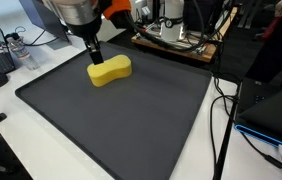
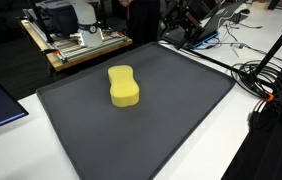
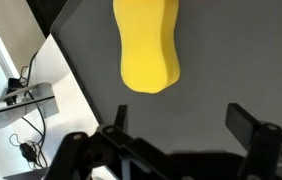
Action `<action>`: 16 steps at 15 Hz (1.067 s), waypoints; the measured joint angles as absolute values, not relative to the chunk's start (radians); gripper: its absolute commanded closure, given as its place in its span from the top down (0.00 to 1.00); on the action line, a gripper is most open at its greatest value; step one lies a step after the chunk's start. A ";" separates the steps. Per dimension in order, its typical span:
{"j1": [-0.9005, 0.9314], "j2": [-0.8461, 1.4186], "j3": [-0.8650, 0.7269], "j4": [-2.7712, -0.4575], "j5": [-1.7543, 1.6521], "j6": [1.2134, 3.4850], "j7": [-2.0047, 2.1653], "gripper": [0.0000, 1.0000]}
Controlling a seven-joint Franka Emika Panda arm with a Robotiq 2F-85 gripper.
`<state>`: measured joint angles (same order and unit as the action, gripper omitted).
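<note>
The hand [image 3: 179, 122] hung empty with its fingers spread wide, and the yellow sponge [image 3: 147, 45] lay flat just ahead of it, untouched, on the dark mat [image 3: 216, 60] covering the bench [image 2: 31, 150], seemingly lengthwise in line with the hand's gap.

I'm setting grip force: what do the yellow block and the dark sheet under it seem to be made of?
Yellow block: probably soft foam, a sponge; matte, no glare, rounded edges, pinched waist; pores too small to see. Dark sheet: likely a rubber or foam mat; dull grey-black, flat, thin edge on the white table.
</note>
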<state>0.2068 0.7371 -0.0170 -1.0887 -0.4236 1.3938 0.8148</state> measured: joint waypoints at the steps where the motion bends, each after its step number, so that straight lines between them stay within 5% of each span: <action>1: 0.207 0.714 -0.008 -1.133 -0.422 1.407 0.815 1.00; 16: 0.212 0.301 0.015 -1.865 -0.416 1.999 0.752 1.00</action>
